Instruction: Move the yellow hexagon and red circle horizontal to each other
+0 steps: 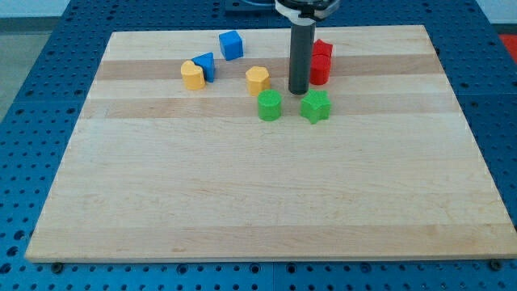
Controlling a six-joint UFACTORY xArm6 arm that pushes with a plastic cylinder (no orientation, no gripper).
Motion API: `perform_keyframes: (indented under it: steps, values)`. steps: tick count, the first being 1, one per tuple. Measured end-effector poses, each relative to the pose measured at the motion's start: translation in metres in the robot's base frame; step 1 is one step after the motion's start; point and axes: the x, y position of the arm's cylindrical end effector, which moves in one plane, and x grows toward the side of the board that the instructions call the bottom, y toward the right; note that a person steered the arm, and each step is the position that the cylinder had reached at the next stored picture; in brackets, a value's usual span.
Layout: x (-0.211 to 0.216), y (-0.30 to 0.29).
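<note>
The yellow hexagon (258,79) lies near the top middle of the wooden board (266,202). The red circle (320,69) lies to its right, at nearly the same height, partly hidden by the rod. A second red block (323,48) touches it from above. My tip (298,90) rests on the board between the yellow hexagon and the red circle, close beside the red circle's left edge. Whether it touches the circle cannot be told.
A green cylinder (269,105) and a green star-shaped block (315,106) lie just below the tip. At the upper left are a second yellow block (192,75), a blue block (205,65) touching it, and a blue cube (231,44).
</note>
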Motion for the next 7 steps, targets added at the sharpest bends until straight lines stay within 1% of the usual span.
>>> perform_keyframes:
  steps: [1,4,5,6,7]
  values:
    - [0.011,-0.008]
    - [-0.045,-0.071]
    - [-0.045,-0.097]
    - [-0.045,-0.102]
    - [-0.045,-0.081]
